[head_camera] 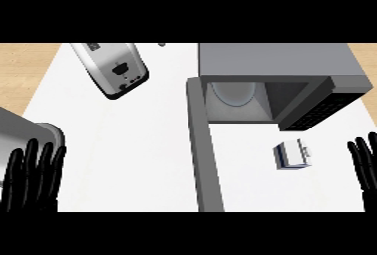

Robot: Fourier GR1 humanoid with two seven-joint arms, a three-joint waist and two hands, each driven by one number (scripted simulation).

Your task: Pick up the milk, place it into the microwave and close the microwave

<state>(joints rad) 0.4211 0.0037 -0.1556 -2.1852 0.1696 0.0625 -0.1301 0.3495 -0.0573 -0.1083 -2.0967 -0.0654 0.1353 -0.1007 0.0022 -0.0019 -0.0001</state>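
While the small white milk carton with a blue side sits on the white table, neither hand touches it. In the head view it lies just below the black control panel of the boxy grey microwave. It is outside the oven and to the right of the long grey microwave door, which stands swung wide open and reaches toward the view's lower edge. Inside the open cavity a round pale glass turntable shows. The black left hand shows at the lower left corner, fingers straight, upright and slightly spread, holding nothing, well apart from the carton on the other side of the door. The black right hand shows only partly at the right edge, its visible fingers likewise straight and upright, holding nothing; it is near the carton but apart from it. A silver slot toaster with a black base lies tilted at the table's upper left, apart from the door. A rounded grey shape sits at the left edge just above the left hand; what it is cannot be told.
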